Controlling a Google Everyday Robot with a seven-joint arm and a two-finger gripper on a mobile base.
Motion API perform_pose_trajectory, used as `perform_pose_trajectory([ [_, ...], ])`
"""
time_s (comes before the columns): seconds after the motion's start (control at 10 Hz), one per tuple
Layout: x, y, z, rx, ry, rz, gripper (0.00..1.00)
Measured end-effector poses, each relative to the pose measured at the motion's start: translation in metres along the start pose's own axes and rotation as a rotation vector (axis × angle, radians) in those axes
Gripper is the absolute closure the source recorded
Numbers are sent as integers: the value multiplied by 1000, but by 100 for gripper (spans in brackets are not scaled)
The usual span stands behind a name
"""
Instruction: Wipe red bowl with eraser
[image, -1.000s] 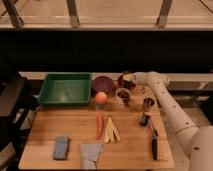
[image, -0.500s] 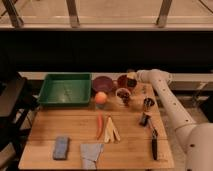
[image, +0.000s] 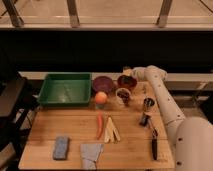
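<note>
The red bowl (image: 126, 82) stands at the back of the wooden table (image: 75, 127), right of the dark purple bowl (image: 102, 83). My gripper (image: 128, 74) reaches in from the right on the white arm (image: 162, 100) and sits over the red bowl's far rim, at or just above it. The eraser does not show. It may be hidden at the gripper, but I cannot tell.
A green tray (image: 65, 90) stands at the back left. An orange (image: 101, 97) and a pale-rimmed cup (image: 123, 95) sit in front of the bowls. A carrot (image: 99, 125), pale sticks (image: 112, 131), a blue pad (image: 61, 147), a grey cloth (image: 91, 153) and dark utensils (image: 154, 145) lie nearer the front.
The gripper has stayed over the red bowl, shifting only slightly toward its far rim. Nothing else on the table has moved.
</note>
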Motion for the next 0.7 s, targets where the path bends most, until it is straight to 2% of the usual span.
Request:
perform_pose_trajectory([
  [0.2, 7, 8, -4, -20, 5, 7, 81],
  [0.4, 15, 9, -15, -19, 14, 22, 81],
  [0.7, 22, -4, -31, 12, 31, 44, 81],
])
